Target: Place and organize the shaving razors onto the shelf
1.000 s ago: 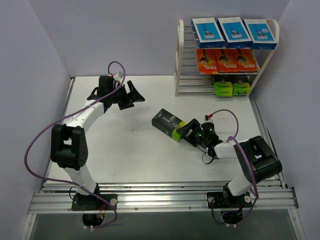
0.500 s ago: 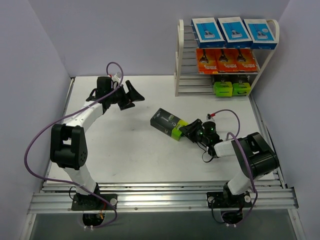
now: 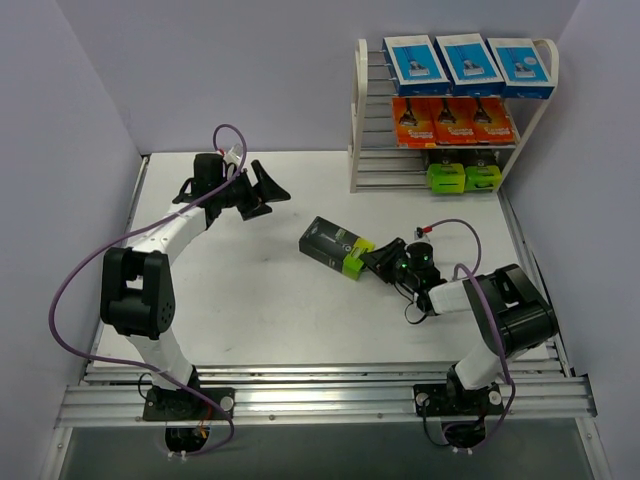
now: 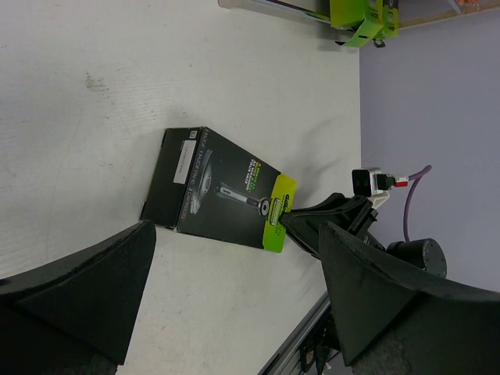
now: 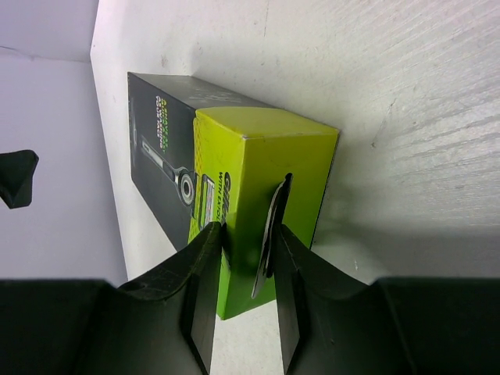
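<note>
ok, last black pack (image 3: pixel 330 243) lies flat on the table (image 3: pixel 250 290), well short of the shelf (image 3: pixel 356 120). right gripper (image 5: pixel 248 229) flanks its hang tab (image 5: pixel 271 226) (pinched yet? i can't tell), the thin bit to lift by; left gripper (image 3: pixel 272 200) gapes, idle.

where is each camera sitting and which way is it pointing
top external: fixed above and behind the arms, looking down over the table toward the shelf; both arms whole, left gripper and right gripper.
left wrist: on the left arm, facing across the table at the black razor pack; own fingers spread wide at the bottom.
right wrist: low near the table, close on the pack's lime-green end; own fingers either side of its hang tab.
shared: all three show the black razor pack.
</note>
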Available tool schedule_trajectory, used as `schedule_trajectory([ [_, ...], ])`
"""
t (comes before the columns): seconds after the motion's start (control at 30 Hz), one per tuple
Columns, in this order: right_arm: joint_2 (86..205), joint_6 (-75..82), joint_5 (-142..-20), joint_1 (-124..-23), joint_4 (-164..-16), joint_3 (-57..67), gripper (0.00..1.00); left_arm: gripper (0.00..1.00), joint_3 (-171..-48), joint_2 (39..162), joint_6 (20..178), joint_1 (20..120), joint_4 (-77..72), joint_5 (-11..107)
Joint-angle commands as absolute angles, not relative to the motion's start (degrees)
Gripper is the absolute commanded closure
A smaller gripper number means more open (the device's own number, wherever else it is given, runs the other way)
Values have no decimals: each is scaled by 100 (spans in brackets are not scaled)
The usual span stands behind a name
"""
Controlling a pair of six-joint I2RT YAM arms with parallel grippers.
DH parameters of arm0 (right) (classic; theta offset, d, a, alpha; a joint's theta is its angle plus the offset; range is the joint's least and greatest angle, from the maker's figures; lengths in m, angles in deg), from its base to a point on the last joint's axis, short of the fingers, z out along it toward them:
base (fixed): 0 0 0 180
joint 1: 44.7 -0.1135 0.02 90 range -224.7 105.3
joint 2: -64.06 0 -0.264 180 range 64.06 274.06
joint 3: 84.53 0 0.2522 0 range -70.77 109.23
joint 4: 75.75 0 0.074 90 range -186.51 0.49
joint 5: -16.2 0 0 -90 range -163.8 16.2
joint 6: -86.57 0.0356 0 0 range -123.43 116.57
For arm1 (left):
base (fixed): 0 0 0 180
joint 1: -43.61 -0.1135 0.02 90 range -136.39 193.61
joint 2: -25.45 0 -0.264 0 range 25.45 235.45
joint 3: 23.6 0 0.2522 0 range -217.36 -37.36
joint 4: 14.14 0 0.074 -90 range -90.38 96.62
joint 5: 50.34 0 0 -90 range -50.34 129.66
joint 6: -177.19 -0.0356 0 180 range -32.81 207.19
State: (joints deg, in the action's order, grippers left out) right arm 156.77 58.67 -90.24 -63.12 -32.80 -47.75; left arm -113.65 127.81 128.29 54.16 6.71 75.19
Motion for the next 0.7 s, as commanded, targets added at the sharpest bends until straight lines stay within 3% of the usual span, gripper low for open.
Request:
schedule_trajectory([
  [0.0, 15504, 5853, -9093, -6228, -3290, -4845, 91, 6, -11374, 12837, 12849, 5390, 384, 7693],
  [0.27, 15108, 5853, -9190, -6123, -3457, -4968, 100, 6, -11348, 12810, 12867, 5390, 349, 7711],
  [0.67, 14756, 6134, -9375, -5877, -3414, -5012, 100, 6, -11295, 12749, 12893, 5390, 313, 7711],
])
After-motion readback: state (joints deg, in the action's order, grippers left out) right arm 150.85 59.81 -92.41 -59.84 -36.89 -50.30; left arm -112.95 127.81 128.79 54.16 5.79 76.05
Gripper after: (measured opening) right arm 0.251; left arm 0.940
